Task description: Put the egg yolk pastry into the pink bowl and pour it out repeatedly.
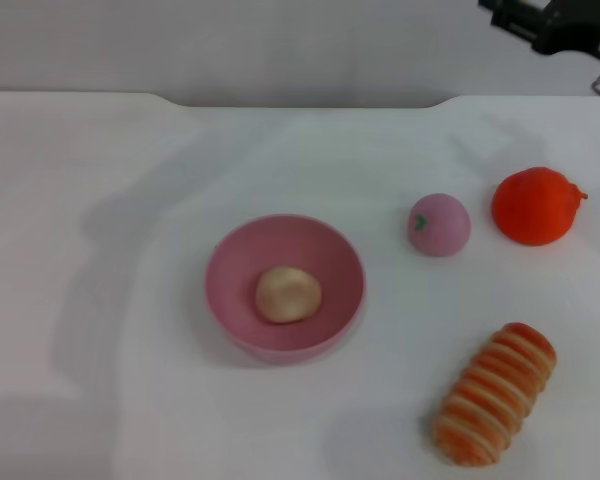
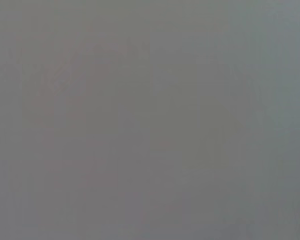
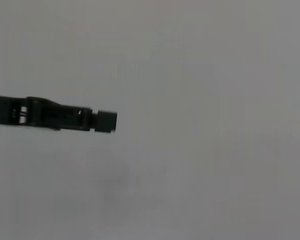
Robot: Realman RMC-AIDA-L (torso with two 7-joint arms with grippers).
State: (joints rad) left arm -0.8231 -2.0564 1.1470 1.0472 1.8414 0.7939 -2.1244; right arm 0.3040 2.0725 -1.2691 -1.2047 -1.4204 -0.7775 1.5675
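Note:
The pink bowl (image 1: 230, 300) stands upright on the white table, a little left of the middle in the head view. The egg yolk pastry (image 1: 288, 295), a pale tan dome, lies inside the bowl on its bottom. My right gripper (image 1: 555, 25) is raised at the far right corner, well away from the bowl, with only a dark part of it showing. In the right wrist view a black bar of my left arm shows against a plain pale surface. My left gripper is out of the head view, and the left wrist view holds only flat grey.
A small pink ball with a green mark (image 1: 439, 224) sits right of the bowl. An orange round fruit (image 1: 535, 205) lies beyond it. A long orange-striped bread roll (image 1: 495, 407) lies near the front right. The table's far edge (image 1: 300, 102) runs along the back.

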